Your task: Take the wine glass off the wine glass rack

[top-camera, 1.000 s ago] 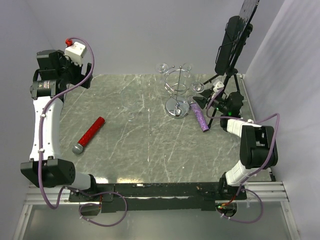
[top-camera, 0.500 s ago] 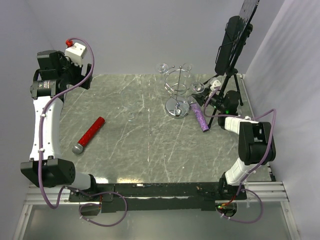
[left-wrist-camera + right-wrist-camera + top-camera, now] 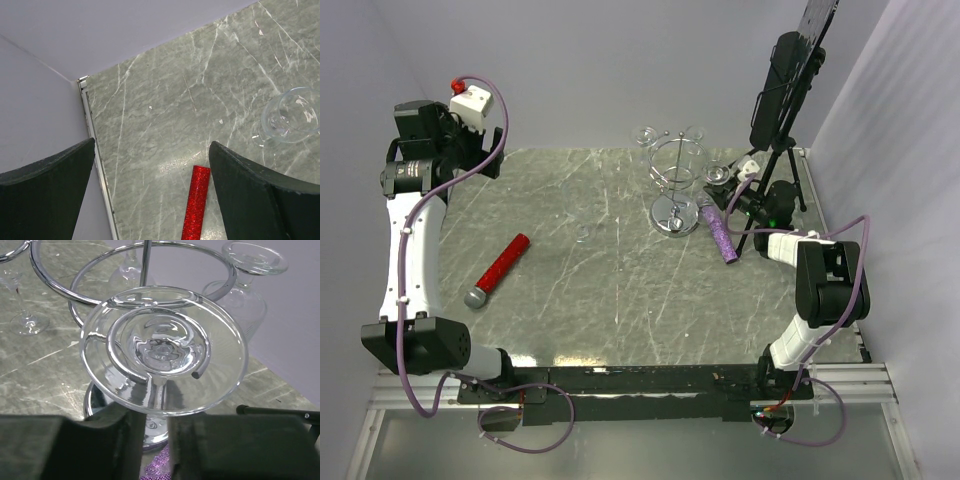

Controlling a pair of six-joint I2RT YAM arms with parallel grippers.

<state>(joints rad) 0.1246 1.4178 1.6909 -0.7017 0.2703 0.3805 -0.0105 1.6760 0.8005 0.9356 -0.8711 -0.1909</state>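
The chrome wine glass rack (image 3: 672,182) stands at the back right of the table. Several wine glasses hang upside down from its wire loops. My right gripper (image 3: 732,190) is at the rack's right side. In the right wrist view its fingers (image 3: 115,440) close around the stem of a hanging wine glass (image 3: 165,350), just under the round foot that rests in a wire loop (image 3: 200,374). That glass shows in the top view too (image 3: 717,176). My left gripper (image 3: 480,150) is raised at the far left, open and empty (image 3: 152,145).
A tall black tripod stand (image 3: 780,100) rises right behind my right arm. A purple glitter tube (image 3: 718,232) lies beside the rack base. A red glitter tube (image 3: 500,268) lies at the left. A wine glass (image 3: 582,225) stands upright on the table mid-left.
My right gripper has closed further around the hanging glass's stem. The left arm has not moved.
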